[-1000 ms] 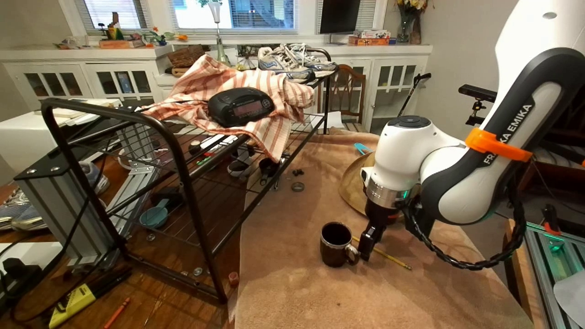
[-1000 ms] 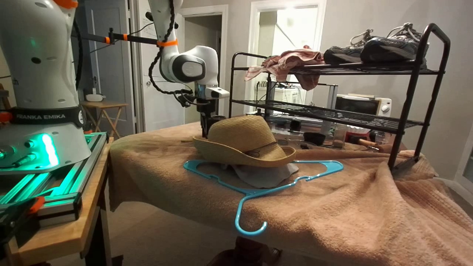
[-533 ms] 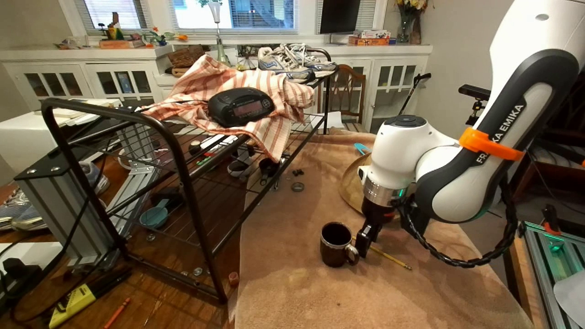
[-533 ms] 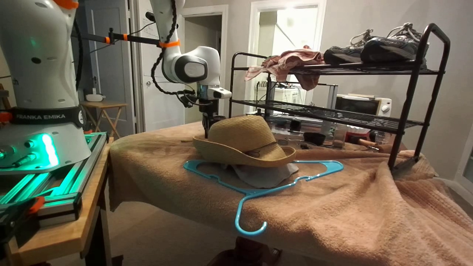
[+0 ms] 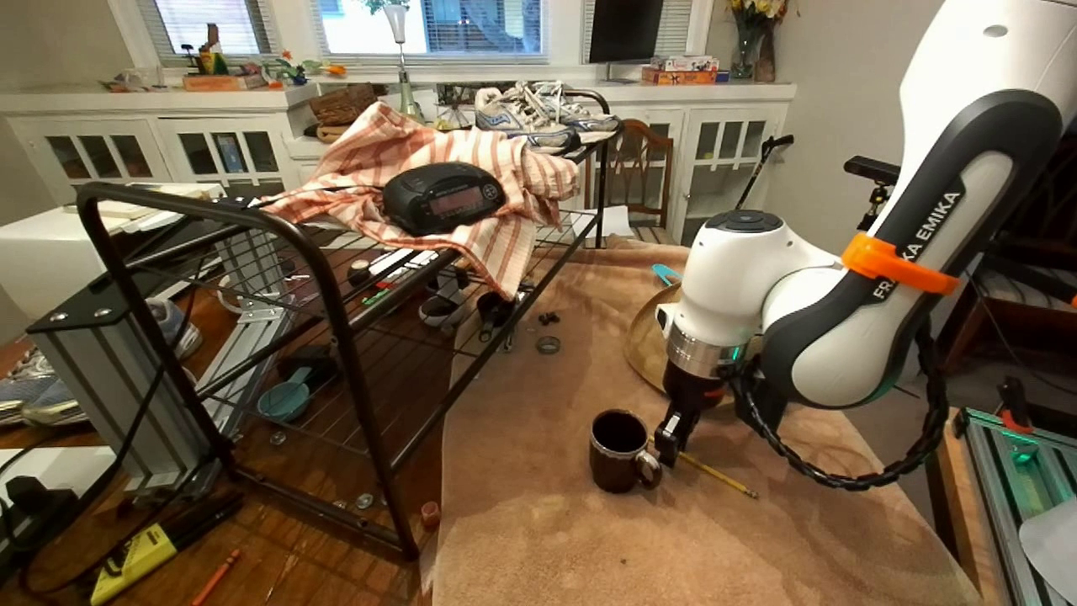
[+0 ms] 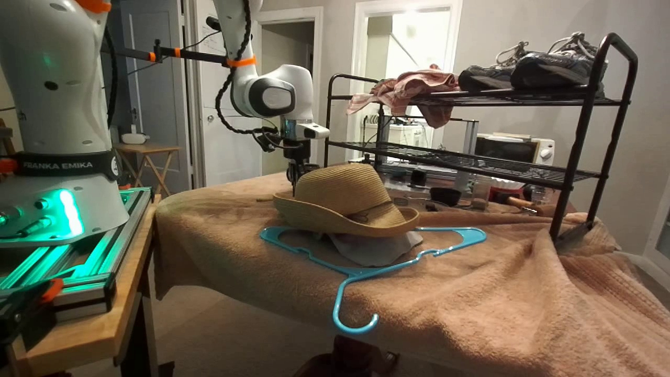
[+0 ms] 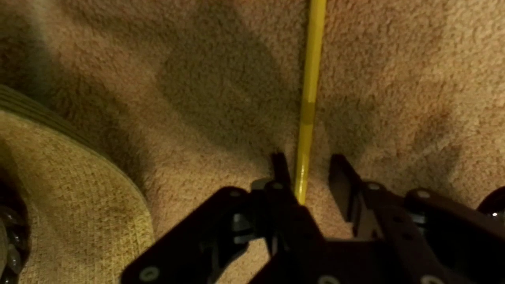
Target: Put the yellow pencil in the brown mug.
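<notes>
The yellow pencil (image 7: 311, 75) lies flat on the tan blanket. In the wrist view it runs between the fingertips of my gripper (image 7: 308, 157), nearer the left one, with a clear gap on the right. The jaws stand partly apart, open and not gripping it. In an exterior view the gripper (image 5: 674, 454) is low over the pencil (image 5: 720, 477), its far end hidden behind the fingers and mug. The brown mug (image 5: 617, 459) stands upright close beside the gripper, its handle towards the fingers. A dark glossy edge at the wrist view's right border looks like the mug (image 7: 494, 205).
A straw hat (image 6: 340, 191) sits close to the gripper and partly hides it in an exterior view. A blue hanger (image 6: 361, 273) lies by the hat. A dark metal rack (image 5: 336, 337) holding a clock radio (image 5: 443, 196), cloth and shoes stands beyond the mug.
My gripper's fingers have drawn closer together, and the hand has shifted a little. The pencil and the mug have stayed where they were.
</notes>
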You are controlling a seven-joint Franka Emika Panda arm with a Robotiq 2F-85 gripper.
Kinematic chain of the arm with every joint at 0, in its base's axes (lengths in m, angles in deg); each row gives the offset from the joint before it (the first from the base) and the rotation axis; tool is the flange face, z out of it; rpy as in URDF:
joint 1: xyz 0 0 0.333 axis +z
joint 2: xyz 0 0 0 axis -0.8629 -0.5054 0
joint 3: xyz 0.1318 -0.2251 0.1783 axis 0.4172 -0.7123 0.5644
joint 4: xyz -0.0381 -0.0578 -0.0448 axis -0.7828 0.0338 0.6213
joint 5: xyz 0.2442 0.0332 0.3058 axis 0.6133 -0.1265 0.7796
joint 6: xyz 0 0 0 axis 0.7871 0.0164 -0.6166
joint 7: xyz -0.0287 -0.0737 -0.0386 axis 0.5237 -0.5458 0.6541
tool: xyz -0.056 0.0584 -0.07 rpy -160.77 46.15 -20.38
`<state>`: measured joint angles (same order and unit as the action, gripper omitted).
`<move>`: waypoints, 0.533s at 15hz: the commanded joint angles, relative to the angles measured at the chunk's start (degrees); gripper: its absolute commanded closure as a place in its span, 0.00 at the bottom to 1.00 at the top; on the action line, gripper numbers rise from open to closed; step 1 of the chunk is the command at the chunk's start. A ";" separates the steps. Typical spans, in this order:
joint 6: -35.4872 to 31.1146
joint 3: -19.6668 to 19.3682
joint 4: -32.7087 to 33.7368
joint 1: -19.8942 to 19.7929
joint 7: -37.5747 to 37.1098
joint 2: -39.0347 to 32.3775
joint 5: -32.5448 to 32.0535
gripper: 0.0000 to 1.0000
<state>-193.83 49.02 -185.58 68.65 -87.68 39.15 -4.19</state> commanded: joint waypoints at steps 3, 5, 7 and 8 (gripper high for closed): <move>0.43 -0.78 0.89 0.46 0.61 -0.70 0.07 1.00; 0.58 -1.03 0.85 0.62 0.30 -0.53 -0.05 0.98; 0.88 -0.81 -0.07 0.30 -0.30 1.52 0.90 0.98; 0.78 -1.90 -0.52 1.18 -1.58 2.65 0.19 0.98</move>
<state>-193.83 48.60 -185.42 68.65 -87.64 39.32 -4.00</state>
